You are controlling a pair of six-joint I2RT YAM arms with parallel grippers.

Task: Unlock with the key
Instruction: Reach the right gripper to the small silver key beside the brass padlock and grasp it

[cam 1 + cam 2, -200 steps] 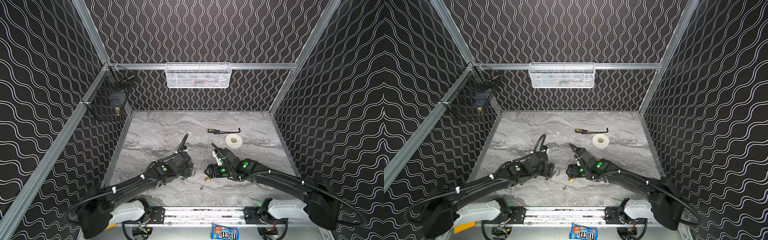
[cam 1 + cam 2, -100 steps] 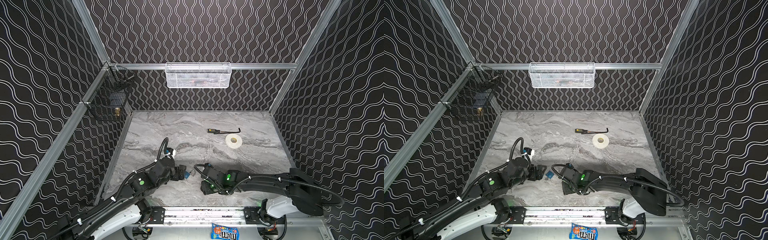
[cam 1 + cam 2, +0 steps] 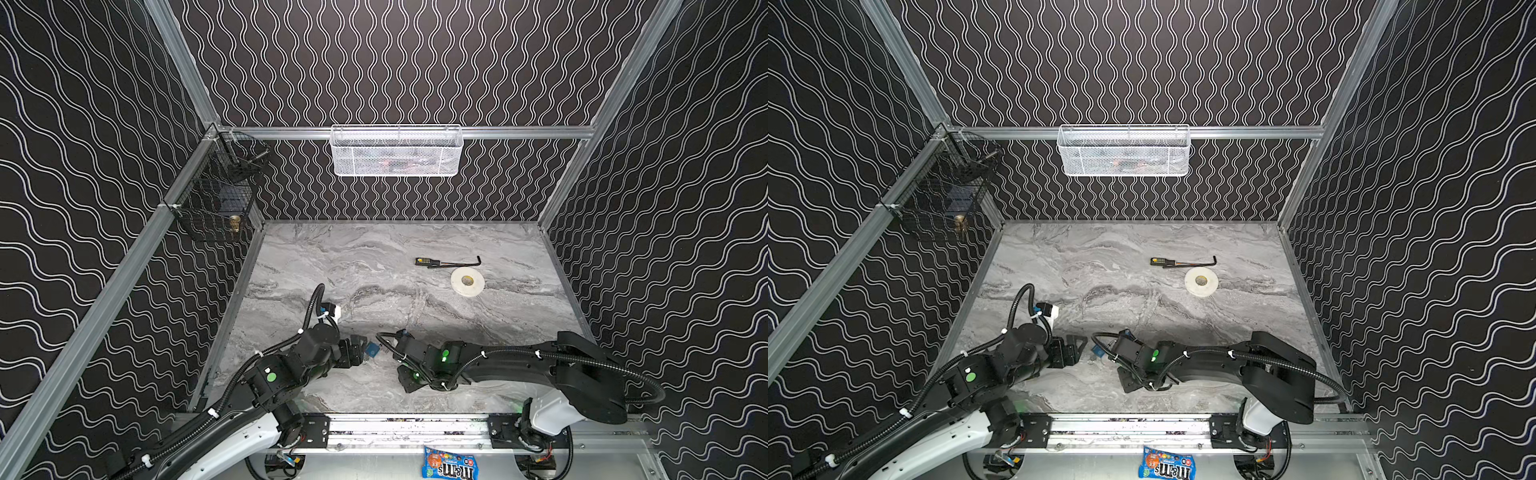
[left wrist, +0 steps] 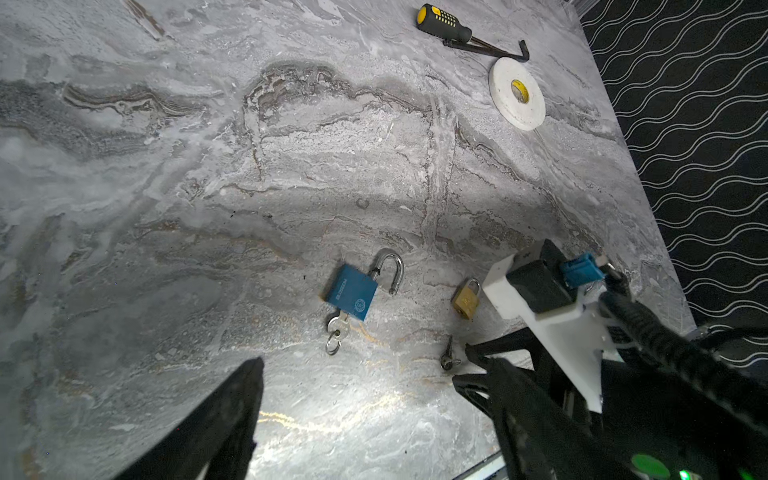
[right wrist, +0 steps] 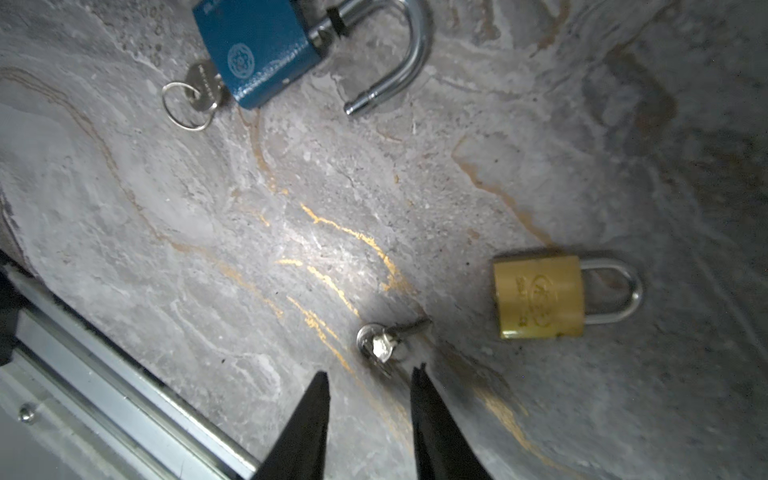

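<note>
A blue padlock (image 4: pixel 351 293) lies flat on the marble table with its shackle swung open and a key (image 4: pixel 337 326) in its keyhole; it also shows in both top views (image 3: pixel 372 350) (image 3: pixel 1099 352). To its right a small brass padlock (image 5: pixel 538 297) lies with its shackle closed. A loose small key (image 5: pixel 380 343) rests beside it. My right gripper (image 5: pixel 371 374) points down at the table just short of this small key, jaws narrowly open and empty. My left gripper (image 4: pixel 382 386) is wide open and empty, left of the blue padlock (image 3: pixel 360 352).
A yellow-and-black screwdriver (image 3: pixel 426 262), a hex key (image 3: pixel 461 263) and a white tape roll (image 3: pixel 467 281) lie at the back right. A white mesh basket (image 3: pixel 397 151) hangs on the back wall, a black wire basket (image 3: pixel 216 208) on the left wall. The front rail (image 5: pixel 124 399) runs close to the right gripper.
Both arms have drawn back from the middle toward the front. The blue padlock now lies free between them. The right gripper's jaws have narrowed as it came down by the small key.
</note>
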